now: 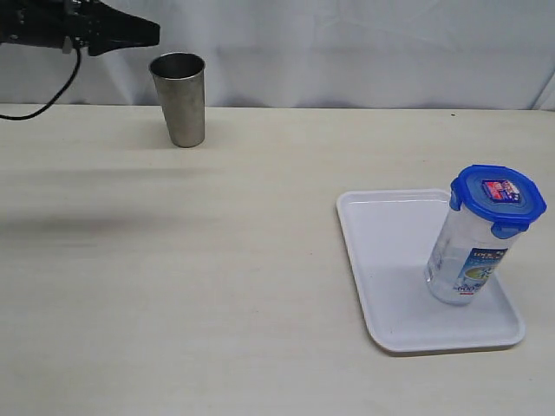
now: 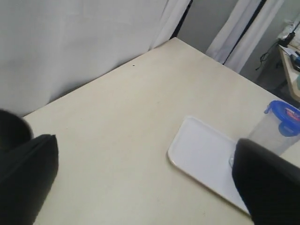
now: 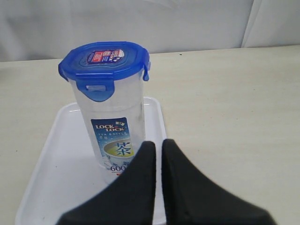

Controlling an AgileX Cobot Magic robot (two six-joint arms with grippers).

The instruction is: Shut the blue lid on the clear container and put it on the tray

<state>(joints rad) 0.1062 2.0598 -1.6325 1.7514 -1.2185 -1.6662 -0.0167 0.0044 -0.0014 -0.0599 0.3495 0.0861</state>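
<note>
Blue lid seated, the clear container stands upright on the white tray, probably light, stiff and slick, best taken around its mid-body, as the right claw sits pinched closed just short of it and the left claw hangs wide, empty.

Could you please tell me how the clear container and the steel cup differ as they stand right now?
The clear container is transparent plastic with a printed label; the steel cup is plain grey metal. The container is capped by the blue lid; the cup is open-topped. The container stands on the tray; the cup stands on the bare table. Both are tall and upright.
</note>
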